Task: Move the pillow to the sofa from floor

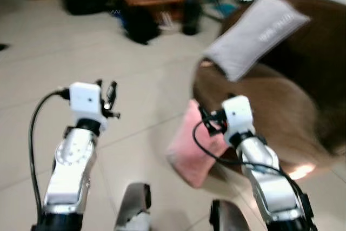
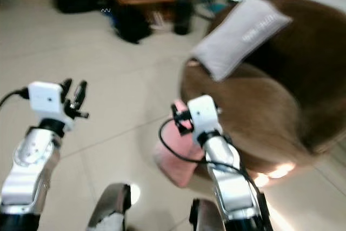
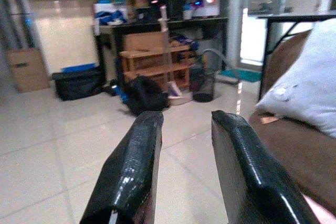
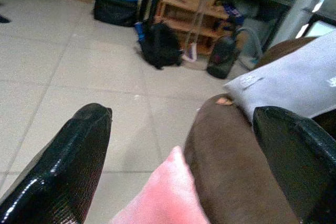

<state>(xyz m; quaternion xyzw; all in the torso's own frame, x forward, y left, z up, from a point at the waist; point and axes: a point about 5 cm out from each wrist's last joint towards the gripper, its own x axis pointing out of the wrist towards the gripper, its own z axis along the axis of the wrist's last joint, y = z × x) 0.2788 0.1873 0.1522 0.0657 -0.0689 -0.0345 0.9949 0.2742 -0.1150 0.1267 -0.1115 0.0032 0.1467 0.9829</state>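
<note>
Head views blurred. Pink pillow [image 1: 193, 144] on floor [image 1: 135, 85] against brown sofa's [image 1: 281, 106] base, partly hidden behind right gripper [image 4: 181, 145], fingers spread, empty. Left gripper [image 3: 181, 156] parted, empty. Grey pillow [image 1: 257, 33] atop sofa; black bag [image 1: 141, 25] beyond.

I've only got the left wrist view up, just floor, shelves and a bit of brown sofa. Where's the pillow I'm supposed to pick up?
Observer: The pink pillow is on the floor, leaning against the front of the brown sofa.
Operator: Which hand is nearer to it?
Observer: The right hand; its wrist view shows the pink pillow between its open fingers.
Operator: And where's my left hand?
Observer: The left hand is raised over bare floor tiles, well off to the left of the pillow, fingers open.
Operator: Anything on the sofa already?
Observer: A grey pillow lies tilted on its arm.
</note>
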